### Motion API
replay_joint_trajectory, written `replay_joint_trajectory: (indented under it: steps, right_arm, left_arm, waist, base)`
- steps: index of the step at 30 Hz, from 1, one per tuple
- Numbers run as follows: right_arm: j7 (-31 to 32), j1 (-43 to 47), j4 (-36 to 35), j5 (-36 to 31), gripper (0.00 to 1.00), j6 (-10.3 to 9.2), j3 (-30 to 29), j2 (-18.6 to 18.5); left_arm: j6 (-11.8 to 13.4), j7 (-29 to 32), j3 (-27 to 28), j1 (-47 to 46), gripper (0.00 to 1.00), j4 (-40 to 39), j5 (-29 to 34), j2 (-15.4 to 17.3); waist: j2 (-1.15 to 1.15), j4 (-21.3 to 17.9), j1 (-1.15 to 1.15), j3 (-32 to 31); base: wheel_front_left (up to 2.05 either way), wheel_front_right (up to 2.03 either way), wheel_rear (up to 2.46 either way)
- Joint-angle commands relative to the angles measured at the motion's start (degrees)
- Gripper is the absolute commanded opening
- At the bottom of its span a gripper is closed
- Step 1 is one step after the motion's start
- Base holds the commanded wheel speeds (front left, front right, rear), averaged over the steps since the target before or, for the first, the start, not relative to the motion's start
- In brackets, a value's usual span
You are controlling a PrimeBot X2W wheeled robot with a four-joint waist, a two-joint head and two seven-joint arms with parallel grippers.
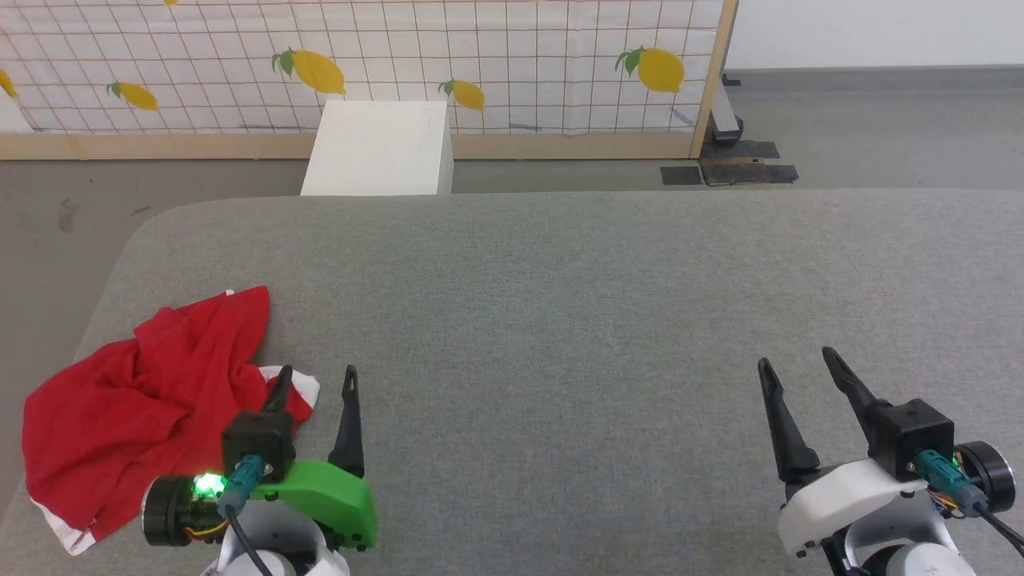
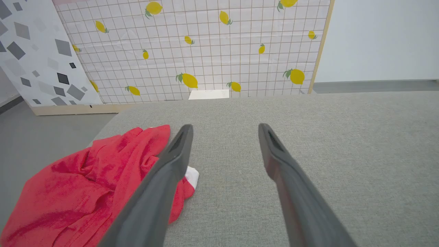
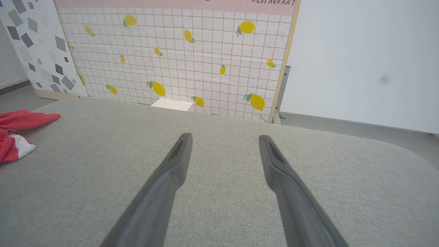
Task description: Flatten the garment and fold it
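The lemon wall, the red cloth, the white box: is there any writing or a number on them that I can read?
"RESTAURANT": dark capitals on the pink band at the top of the lemon panel, in the right wrist view.
Garment: crumpled; no lettering or number shows on it.
White box: plain; no writing or number shows on it.

Grey cushioned surface (image 1: pixel 560 320) open across centre and right, crumpled red garment (image 1: pixel 136 400) heaped at near-left corner beside left gripper (image 1: pixel 318 371), white box (image 1: pixel 376 148) and lemon-print panel (image 1: pixel 480 64) beyond far edge.
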Motion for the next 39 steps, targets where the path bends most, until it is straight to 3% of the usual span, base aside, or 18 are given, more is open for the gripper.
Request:
replay_joint_trajectory:
  steps: [1, 39]
  right_arm:
    - [-0.7, 0.3, 0.0, -0.1, 1.0, -0.02, -0.1, 0.0]
    - [-5.3, 1.5, -0.3, 0.9, 1.0, -0.05, -0.4, 0.1]
  left_arm:
    - [0.4, -0.7, -0.3, -0.9, 1.0, 0.4, -0.6, 0.0]
    - [0.5, -5.2, -1.3, 0.1, 1.0, 2.7, -3.9, 1.0]
  waist:
    - [0.0, 0.0, 0.0, 0.0]
    - [0.0, 0.3, 0.0, -1.0]
  base:
    - [0.0, 0.0, 0.0]
    - [0.0, 0.0, 0.0]
